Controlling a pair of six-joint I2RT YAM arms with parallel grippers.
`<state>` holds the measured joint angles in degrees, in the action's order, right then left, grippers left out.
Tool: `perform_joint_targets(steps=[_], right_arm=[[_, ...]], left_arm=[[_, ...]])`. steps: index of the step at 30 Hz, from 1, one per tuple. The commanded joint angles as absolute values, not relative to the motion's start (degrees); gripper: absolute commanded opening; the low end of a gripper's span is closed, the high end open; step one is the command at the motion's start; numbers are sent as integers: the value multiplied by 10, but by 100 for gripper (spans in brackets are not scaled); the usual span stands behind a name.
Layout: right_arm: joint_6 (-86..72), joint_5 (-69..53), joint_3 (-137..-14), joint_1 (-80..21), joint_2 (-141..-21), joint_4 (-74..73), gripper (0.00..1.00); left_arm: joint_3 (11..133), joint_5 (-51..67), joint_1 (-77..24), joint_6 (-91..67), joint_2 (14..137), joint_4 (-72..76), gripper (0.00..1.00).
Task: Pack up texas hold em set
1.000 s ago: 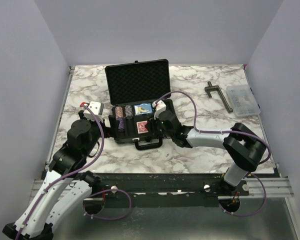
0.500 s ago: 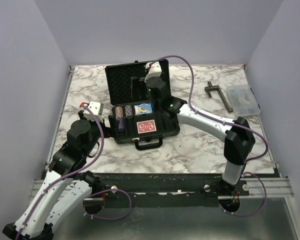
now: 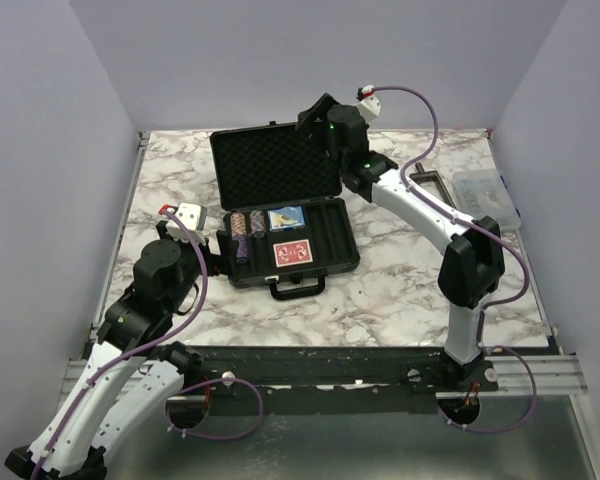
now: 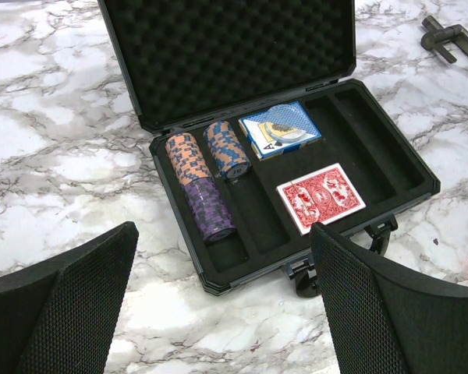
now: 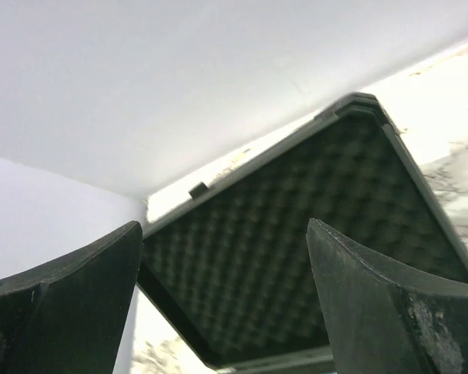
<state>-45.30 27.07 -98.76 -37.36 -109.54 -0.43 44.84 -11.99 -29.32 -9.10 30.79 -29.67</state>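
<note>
gaping wide and empty, the right fingers (image 5: 62, 296) hover at the far right corner of the upright foam lid (image 3: 276, 165). the left fingers (image 4: 62, 304), equally wide, hold nothing beside the case (image 3: 330, 236), which lies mid-desk (image 3: 400, 290), long axis left-right, handle (image 3: 296, 288) pointing near, chip stacks (image 4: 199, 187), blue deck (image 4: 281, 128) and red deck (image 4: 321, 196) inside.

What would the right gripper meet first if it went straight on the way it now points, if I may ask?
The right gripper would probably meet the foam-lined lid first: it fills the wrist view between the open fingers. How far off it is remains unclear.
</note>
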Motion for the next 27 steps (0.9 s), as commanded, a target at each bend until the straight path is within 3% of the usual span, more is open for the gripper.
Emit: perform_joint_targets(steps=[1, 7, 27], right_arm=[[-567, 258, -1062, -366, -1143, -54, 88], [-636, 260, -1151, -345, -1210, -114, 82], [-723, 238, -1272, -303, -1331, -140, 55]], left_arm=[[441, -127, -292, -85, 304, -294, 91], [440, -131, -292, -84, 304, -293, 91], [440, -133, -292, -83, 310, -293, 91]])
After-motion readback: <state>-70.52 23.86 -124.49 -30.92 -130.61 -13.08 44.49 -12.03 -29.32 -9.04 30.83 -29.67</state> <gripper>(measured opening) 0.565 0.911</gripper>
